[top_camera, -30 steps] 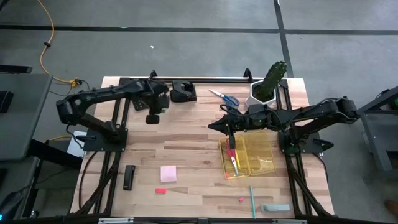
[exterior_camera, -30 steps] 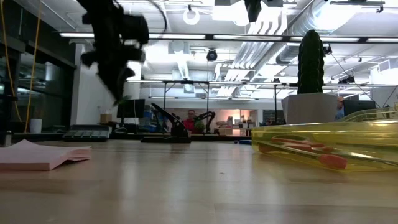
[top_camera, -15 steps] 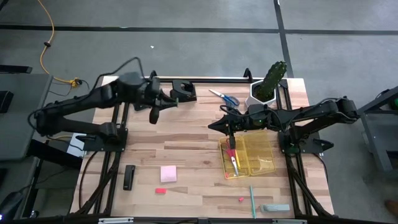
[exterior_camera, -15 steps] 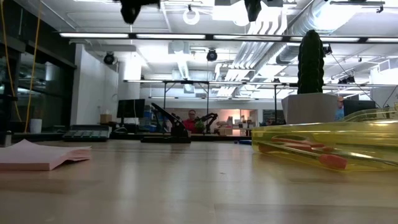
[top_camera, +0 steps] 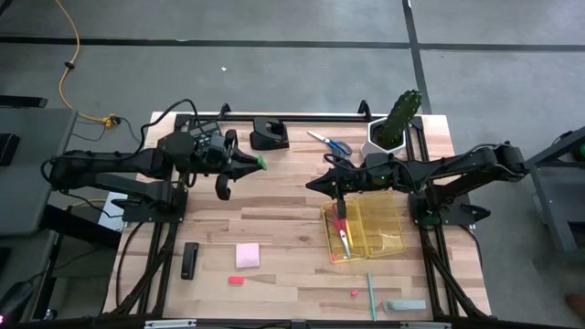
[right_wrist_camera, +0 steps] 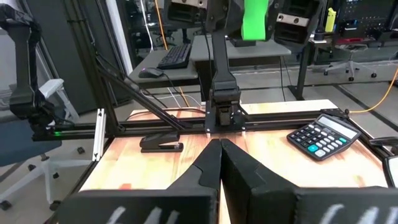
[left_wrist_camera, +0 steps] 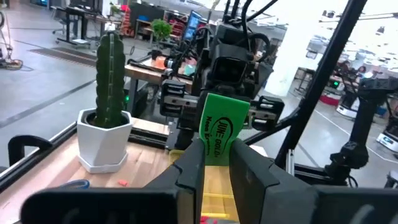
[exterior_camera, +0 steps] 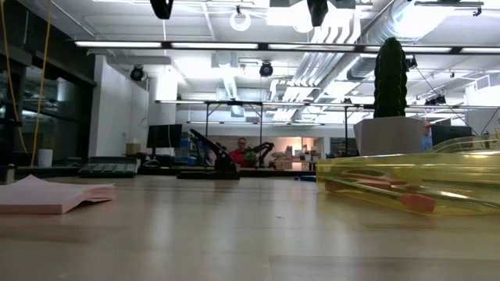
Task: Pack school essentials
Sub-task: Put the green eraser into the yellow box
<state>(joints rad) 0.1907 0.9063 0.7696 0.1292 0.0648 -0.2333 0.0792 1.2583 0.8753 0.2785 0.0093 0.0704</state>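
My left gripper (top_camera: 256,163) hangs above the table's far left part, pointing level toward the right, shut on a small green block (left_wrist_camera: 221,127). My right gripper (top_camera: 311,185) is shut and empty; it hovers beyond the clear yellow tray (top_camera: 388,228), facing the left one. Red-handled scissors (top_camera: 340,228) lie in the tray. Blue-handled scissors (top_camera: 331,143) lie near the far edge. The pink sticky pad (top_camera: 247,255), two red bits (top_camera: 236,281) (top_camera: 354,293) and a teal pen (top_camera: 371,297) lie flat on the near part. My left gripper pinches the green block between its two fingers (left_wrist_camera: 193,165), by the block's lower end (left_wrist_camera: 214,146). The fingers come level from the table's left. The block stands up past the fingertips, printed face toward the camera, lifted clear of the table.
A green cactus in a white pot (top_camera: 395,123) stands at the far right corner. Black desk items sit at the far edge (top_camera: 270,135) and near left (top_camera: 189,260); a grey piece (top_camera: 404,305) lies at the near right. A calculator (right_wrist_camera: 323,140) shows in the right wrist view.
My left gripper has risen away from the table, leaving the low view, and has turned from pointing down to pointing level toward the table's right. It has carried the green block toward the right gripper.
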